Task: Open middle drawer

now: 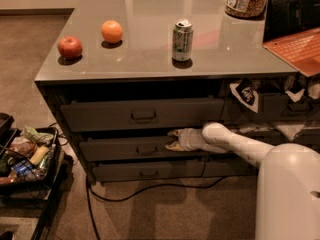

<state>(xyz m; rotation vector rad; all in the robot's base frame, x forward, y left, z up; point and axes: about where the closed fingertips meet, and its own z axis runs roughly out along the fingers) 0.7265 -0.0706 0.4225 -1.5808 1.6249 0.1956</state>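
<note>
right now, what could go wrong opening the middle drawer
1. The gripper sits to the right of the small rectangular metal pull on the dark grey middle drawer, so tugging from there may slip or skew the drawer.
2. A jolt could tip the green-and-white drink can standing on the grey tabletop.

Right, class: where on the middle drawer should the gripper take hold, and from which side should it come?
Probably the small pull at the centre of the middle drawer, approached straight from the front. It is a horizontal loop standing off an otherwise flat face, so it looks like the only hold. The gripper is at that front, just right of the pull.
</note>
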